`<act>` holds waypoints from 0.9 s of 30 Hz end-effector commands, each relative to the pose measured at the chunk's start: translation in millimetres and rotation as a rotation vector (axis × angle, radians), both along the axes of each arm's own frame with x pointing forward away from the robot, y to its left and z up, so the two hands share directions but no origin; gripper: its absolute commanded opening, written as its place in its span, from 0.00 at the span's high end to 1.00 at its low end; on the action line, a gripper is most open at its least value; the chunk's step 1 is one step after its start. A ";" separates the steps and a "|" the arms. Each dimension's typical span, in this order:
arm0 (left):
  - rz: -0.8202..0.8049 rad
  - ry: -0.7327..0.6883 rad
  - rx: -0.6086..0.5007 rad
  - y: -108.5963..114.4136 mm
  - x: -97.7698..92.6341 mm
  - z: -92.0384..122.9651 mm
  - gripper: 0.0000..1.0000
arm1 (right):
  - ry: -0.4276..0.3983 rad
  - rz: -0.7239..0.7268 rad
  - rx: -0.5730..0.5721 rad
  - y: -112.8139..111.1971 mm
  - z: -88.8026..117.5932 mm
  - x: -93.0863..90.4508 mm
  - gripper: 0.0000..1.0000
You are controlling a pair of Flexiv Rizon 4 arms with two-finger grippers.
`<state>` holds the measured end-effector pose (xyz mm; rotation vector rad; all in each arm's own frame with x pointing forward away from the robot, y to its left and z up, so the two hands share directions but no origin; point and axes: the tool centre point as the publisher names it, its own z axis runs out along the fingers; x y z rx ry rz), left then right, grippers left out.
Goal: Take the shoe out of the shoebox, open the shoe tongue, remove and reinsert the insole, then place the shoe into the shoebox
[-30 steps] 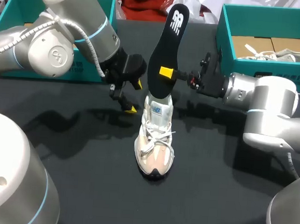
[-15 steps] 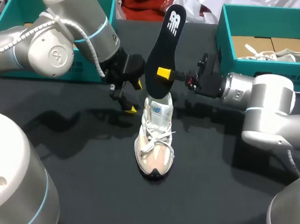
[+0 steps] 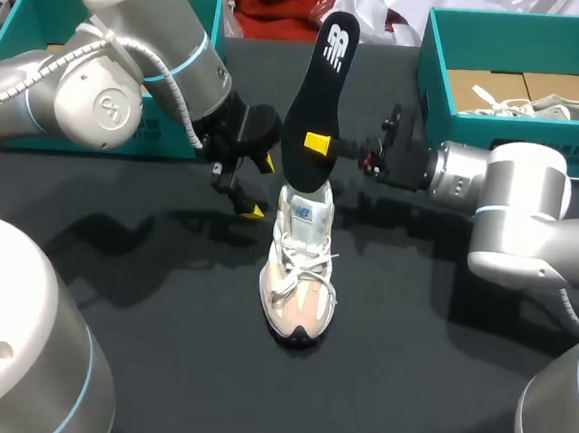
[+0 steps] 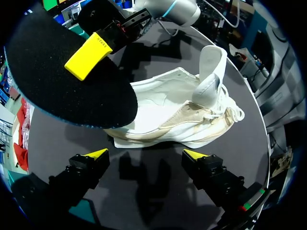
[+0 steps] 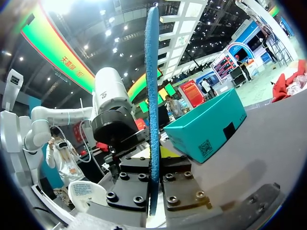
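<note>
1. The right end effector point(image 3: 325, 144) reaches level from the right of the shoe point(image 3: 300, 278) and grips the black insole point(image 3: 320, 89) upright above its heel.
2. The left end effector point(image 3: 261, 187) hangs wide open left of the shoe, tilted down toward the bench point(image 3: 161, 317).

Silver-grey left arm point(image 3: 109, 82) and right arm point(image 3: 517, 199): rounded joints, pale-blue rings, white cable point(image 3: 158, 71) along the left, black yellow-tipped jaws.
</note>
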<state>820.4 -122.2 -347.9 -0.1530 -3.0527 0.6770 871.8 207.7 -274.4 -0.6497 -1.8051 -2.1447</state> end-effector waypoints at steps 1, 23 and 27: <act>-0.001 0.000 0.001 -0.6 0.5 -0.6 0.00 | -0.003 -0.004 -0.009 1.7 -0.1 -2.7 1.00; -0.001 0.000 0.001 -0.6 0.5 -0.6 0.00 | -0.014 -0.007 -0.023 -6.7 -5.9 -6.7 1.00; -0.001 0.000 0.001 -0.6 0.5 -0.6 0.00 | -0.017 -0.003 -0.021 -5.2 -6.9 -7.4 1.00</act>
